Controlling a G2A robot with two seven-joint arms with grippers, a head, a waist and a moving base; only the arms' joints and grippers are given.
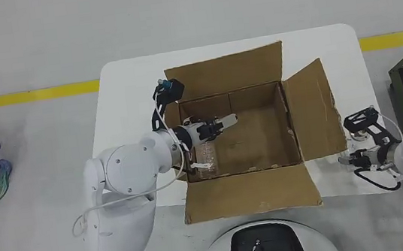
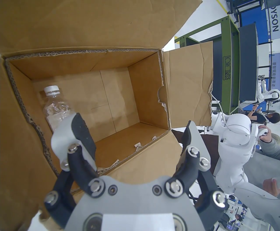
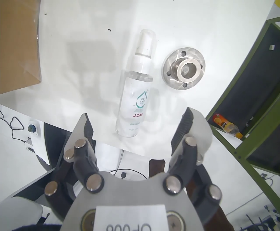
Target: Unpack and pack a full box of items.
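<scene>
- the cardboard box [image 1: 248, 131] stands open on the white bench [image 1: 130, 96], all four flaps folded outward and the far flap standing tallest.
- inside we see one clear plastic water bottle [image 2: 57, 107] with a white cap. it appears to lie on the box floor, close along the wall on the robot's left side.
- the rest of the box floor in view is bare brown card, with a few torn paper scraps at the near edge.
- the left end effector [image 2: 133, 140] hangs over the left part of the box, above the bottle. its fingers are spread wide with nothing between them, and we cannot tell whether the nearer finger [image 2: 81, 131] touches the bottle.
- the right end effector [image 3: 137, 124] is released too, jaws apart and gripping nothing. it sits off the right side of the box, past the right flap and near the bench edge.
- below it on the bench lies a clear spray bottle [image 3: 136, 91] on its side, with its white pump cap pointing away from the end effector.
- a round metal flange [image 3: 183, 68] rests flat just beside the spray bottle's neck, apart from it.
- a green rack [image 3: 247, 105] stands beyond the bench edge, with an orange drink bottle [image 3: 227, 126] on its dark shelf.
</scene>
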